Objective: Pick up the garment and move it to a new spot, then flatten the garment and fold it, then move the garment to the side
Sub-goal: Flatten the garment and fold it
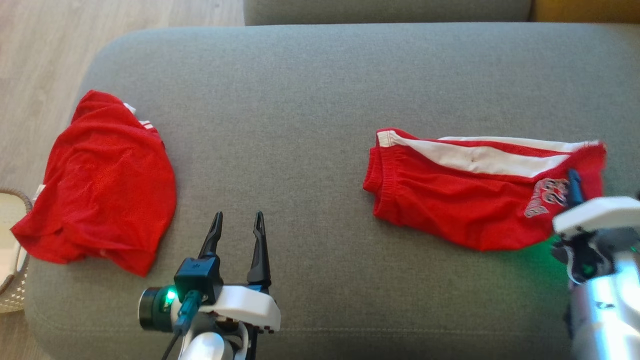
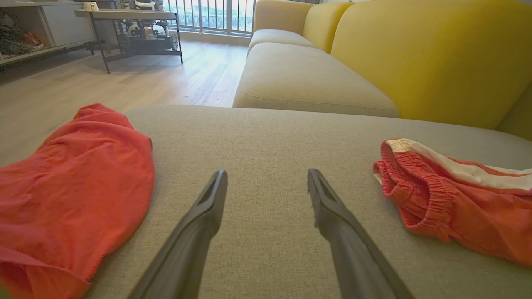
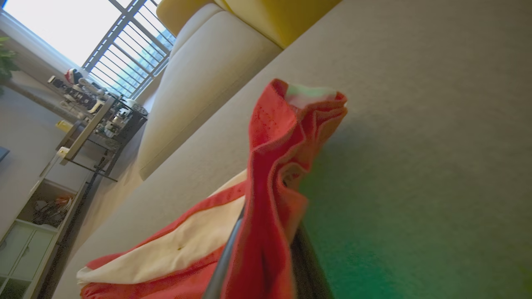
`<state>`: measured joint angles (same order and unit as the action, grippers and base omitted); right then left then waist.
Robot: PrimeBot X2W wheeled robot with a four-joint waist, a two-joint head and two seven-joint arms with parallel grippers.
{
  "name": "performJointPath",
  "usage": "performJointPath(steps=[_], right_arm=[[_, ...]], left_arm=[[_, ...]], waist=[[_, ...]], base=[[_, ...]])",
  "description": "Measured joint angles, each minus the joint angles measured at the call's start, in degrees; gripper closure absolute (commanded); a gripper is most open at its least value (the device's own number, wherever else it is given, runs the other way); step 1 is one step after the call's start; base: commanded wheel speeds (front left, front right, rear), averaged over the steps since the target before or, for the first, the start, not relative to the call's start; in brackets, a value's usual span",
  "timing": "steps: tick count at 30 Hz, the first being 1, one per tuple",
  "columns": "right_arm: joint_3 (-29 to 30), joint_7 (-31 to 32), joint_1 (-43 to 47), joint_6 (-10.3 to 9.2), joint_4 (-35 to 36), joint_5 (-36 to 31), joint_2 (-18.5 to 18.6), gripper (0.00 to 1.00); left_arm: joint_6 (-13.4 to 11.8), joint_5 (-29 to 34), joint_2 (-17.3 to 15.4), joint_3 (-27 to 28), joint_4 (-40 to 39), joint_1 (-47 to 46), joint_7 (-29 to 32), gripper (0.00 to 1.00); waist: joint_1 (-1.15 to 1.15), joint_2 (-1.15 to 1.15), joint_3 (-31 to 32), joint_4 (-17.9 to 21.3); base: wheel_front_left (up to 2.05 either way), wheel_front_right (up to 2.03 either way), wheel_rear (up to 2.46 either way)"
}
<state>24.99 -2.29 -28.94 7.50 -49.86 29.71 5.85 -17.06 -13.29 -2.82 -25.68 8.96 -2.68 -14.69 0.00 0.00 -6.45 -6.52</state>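
The garment, red shorts (image 1: pixel 450 200) with a white side stripe and a grey print, lies on the right half of the grey cushion (image 1: pixel 310 100). My right gripper (image 1: pixel 575 187) is shut on its right end. In the right wrist view a fold of the red shorts (image 3: pixel 274 166) stands up between my right gripper's (image 3: pixel 266 249) two fingers, lifted off the cushion. My left gripper (image 1: pixel 238 216) stands open near the cushion's front, left of the middle, holding nothing. In the left wrist view the left gripper (image 2: pixel 267 174) hovers over bare fabric, with the shorts' waistband (image 2: pixel 415 187) to its right.
A second red garment, a shirt (image 1: pixel 100 185), lies crumpled at the cushion's left end, close beside the left gripper. A woven basket (image 1: pixel 12 280) stands on the floor past the left edge. A yellow sofa back (image 2: pixel 415 50) rises behind.
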Motion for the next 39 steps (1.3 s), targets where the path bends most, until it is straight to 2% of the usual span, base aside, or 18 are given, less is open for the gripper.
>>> performJointPath(steps=[6,12,16,20,24,32,33,34,39], right_arm=[[-7.64,1.23,1.29,0.00,7.92,3.32,-2.19,1.00],[-20.15,2.82,6.66,0.00,17.83,13.24,-2.31,1.00],[-27.08,2.55,9.45,0.00,21.20,17.85,-2.61,1.00],[-31.58,1.32,9.58,0.00,21.31,19.70,-2.60,1.00],[-34.70,-0.27,9.38,0.00,18.38,19.70,-2.60,1.00],[-35.82,-3.37,6.97,0.00,11.37,17.77,-2.56,1.00],[-36.02,-3.72,6.67,0.00,10.81,17.81,-2.56,0.33],[-36.34,-4.03,6.45,0.00,10.45,18.11,-2.55,0.00],[-39.74,-5.02,5.95,0.00,10.87,21.79,-2.52,0.00]], left_arm=[[0.52,0.01,0.00,0.43,0.56,0.21,0.00,0.00],[1.00,0.08,-0.01,0.87,0.64,1.52,0.00,0.00],[1.01,0.08,-0.01,0.82,0.64,1.57,0.00,0.00],[0.99,0.08,-0.01,0.66,0.64,1.57,0.00,0.00],[0.98,0.08,-0.01,0.52,0.67,1.57,0.00,0.00],[0.89,0.02,-0.01,0.07,0.77,1.54,0.00,0.00],[0.83,0.01,-0.01,0.00,0.77,1.54,0.00,0.00],[0.79,-0.01,-0.01,-0.08,0.77,1.54,0.00,0.00],[0.40,-0.59,-0.01,-0.32,0.79,1.54,0.00,0.00]], waist=[[0.00,0.00,1.33,-1.13],[0.00,0.00,2.08,-2.73],[0.00,0.00,1.68,-3.83],[0.00,0.00,1.02,-4.90],[0.00,0.00,0.67,-5.81],[0.00,0.00,0.28,-6.83],[0.00,0.00,0.20,-6.87],[0.00,0.00,0.12,-6.88],[0.01,0.00,-0.28,-6.65]], base=[[0.00,0.00,0.00],[0.00,0.00,0.00],[0.00,0.00,0.00],[0.00,0.00,0.00],[0.00,0.00,0.00],[0.00,0.00,0.00],[0.00,0.00,0.00],[0.00,0.00,0.00],[0.00,0.00,0.00]])
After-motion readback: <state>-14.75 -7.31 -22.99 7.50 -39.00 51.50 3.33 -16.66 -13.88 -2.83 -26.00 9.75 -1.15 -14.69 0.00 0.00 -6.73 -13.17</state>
